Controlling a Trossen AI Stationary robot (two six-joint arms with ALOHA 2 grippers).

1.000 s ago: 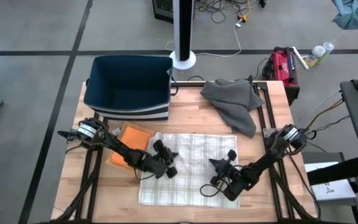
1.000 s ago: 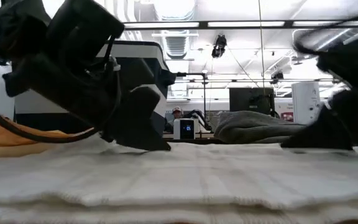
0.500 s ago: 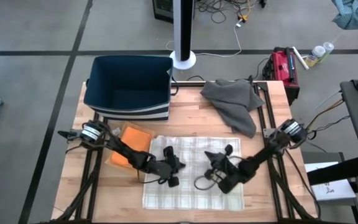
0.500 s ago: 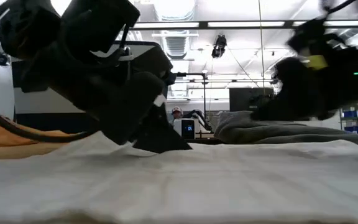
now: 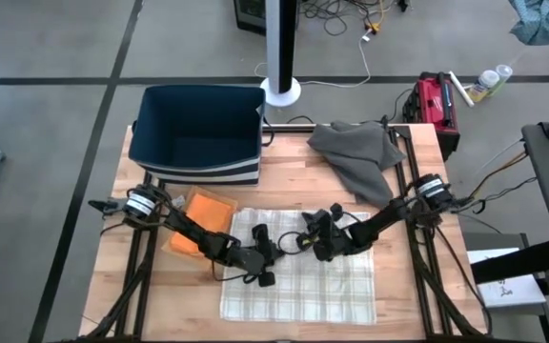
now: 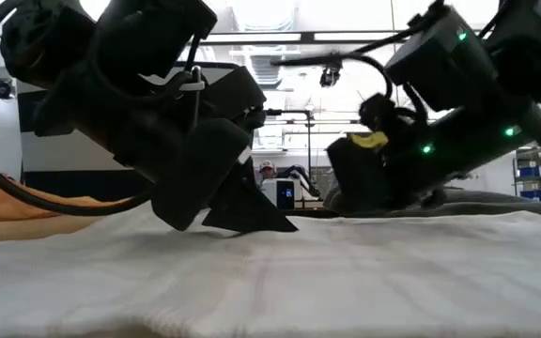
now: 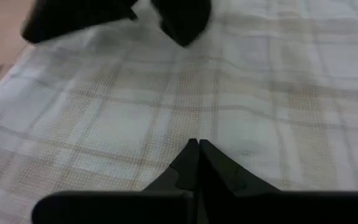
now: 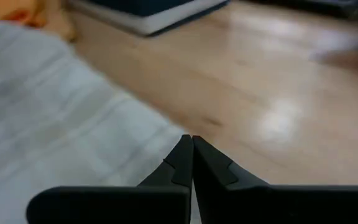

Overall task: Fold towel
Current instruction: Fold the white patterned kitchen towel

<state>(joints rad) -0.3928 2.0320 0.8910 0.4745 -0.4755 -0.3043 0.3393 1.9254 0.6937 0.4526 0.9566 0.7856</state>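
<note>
From above, the checked towel (image 5: 298, 267) lies flat on the wooden table (image 5: 294, 176), near the front edge. The left gripper (image 5: 263, 250) sits on the left part of the towel. The right gripper (image 5: 315, 235) is over the towel's back edge, close to the left one. An orange cloth (image 5: 198, 217) lies just left of the towel. A dark blue bin (image 5: 196, 133) stands at the back left, and a grey cloth (image 5: 358, 157) is bunched at the back right.

From table height, the towel (image 6: 270, 282) fills the front. The left gripper (image 6: 238, 202) presses down on it. The right gripper (image 6: 364, 183) hangs a bit above it, farther back.

The left wrist camera shows the left gripper (image 7: 198, 148) with its fingers squeezed together, the tips resting on the towel (image 7: 266, 99).

The right wrist camera shows the right gripper (image 8: 188, 144) with its fingers squeezed together too, holding nothing. It is near the towel's edge (image 8: 48, 124), with bare table (image 8: 278, 112) ahead.
</note>
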